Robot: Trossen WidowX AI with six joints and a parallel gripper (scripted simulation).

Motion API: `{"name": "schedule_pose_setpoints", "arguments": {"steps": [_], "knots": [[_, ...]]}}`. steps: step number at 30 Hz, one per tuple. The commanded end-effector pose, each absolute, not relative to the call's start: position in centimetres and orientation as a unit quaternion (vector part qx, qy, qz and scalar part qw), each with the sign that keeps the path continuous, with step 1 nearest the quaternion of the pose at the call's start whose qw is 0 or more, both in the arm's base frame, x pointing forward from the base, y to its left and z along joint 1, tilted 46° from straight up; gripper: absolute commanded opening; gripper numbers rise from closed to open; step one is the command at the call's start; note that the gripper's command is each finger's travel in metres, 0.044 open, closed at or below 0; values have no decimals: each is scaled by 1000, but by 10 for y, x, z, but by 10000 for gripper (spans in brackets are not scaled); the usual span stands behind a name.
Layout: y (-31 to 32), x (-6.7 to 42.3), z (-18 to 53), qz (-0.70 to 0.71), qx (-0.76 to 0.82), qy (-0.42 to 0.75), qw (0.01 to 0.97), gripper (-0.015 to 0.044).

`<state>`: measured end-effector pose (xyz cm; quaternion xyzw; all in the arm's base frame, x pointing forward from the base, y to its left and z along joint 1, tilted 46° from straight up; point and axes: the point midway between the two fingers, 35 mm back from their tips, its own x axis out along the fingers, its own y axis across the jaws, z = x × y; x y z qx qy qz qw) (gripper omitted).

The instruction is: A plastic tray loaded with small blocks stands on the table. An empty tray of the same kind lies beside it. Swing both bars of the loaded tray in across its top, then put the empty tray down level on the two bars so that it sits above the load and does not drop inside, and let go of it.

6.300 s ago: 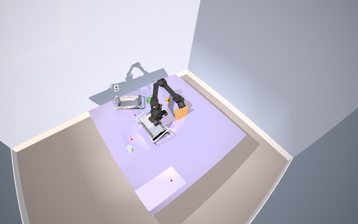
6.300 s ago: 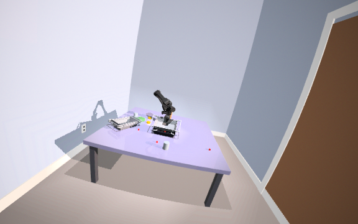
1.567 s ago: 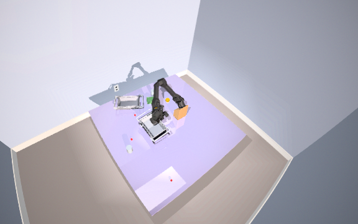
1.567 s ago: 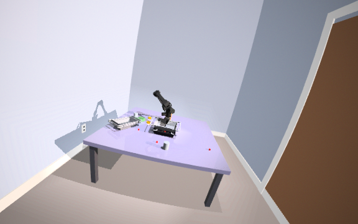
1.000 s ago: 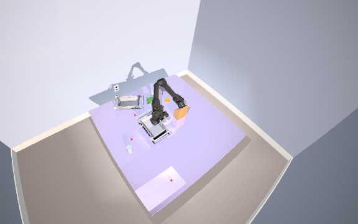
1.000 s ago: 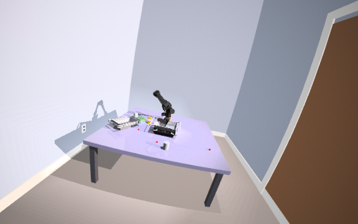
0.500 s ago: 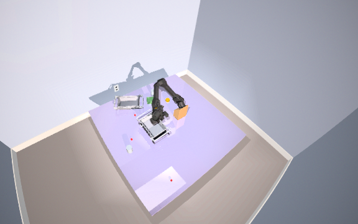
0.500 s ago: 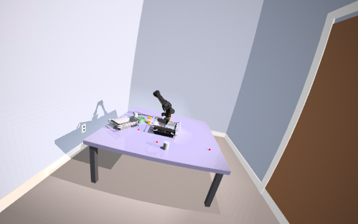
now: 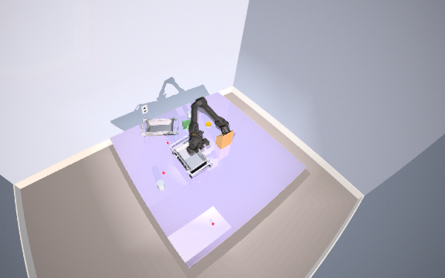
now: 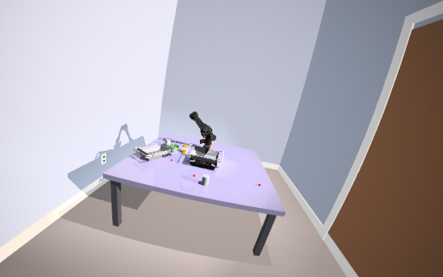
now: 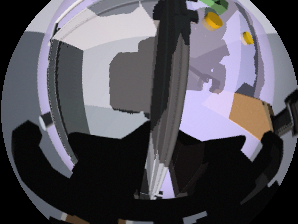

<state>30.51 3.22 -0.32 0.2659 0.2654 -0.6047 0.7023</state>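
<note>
My gripper (image 9: 194,150) (image 10: 207,148) (image 11: 155,124) points down and is shut on a side wall of the empty tray (image 9: 196,159) (image 11: 97,80), the one nearer the middle of the table. Its floor shows smooth and bare in the wrist view, under my shadow. It looks roughly level; whether it touches the table cannot be told. Wire outlines show at its ends. The other tray (image 9: 161,133) (image 10: 154,155) stands apart near the wall, with wire outlines by both short ends. Blocks inside it and the exact positions of its bars are too small to make out.
An orange panel (image 9: 224,140) (image 11: 250,114) stands by the arm's base. A green thing (image 9: 186,123) (image 10: 174,147) and a yellow piece (image 9: 208,124) (image 11: 213,21) lie behind the held tray. A pale cylinder (image 9: 161,185) (image 10: 205,179) stands in front, with small red things scattered about.
</note>
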Motion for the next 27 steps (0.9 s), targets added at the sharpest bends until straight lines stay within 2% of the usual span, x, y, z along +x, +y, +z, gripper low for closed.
{"name": "schedule_pose_setpoints", "arguments": {"steps": [1, 27], "knots": [[27, 302, -5, -612, 262, 270, 696, 0], [21, 300, -11, -612, 262, 270, 696, 0]]}}
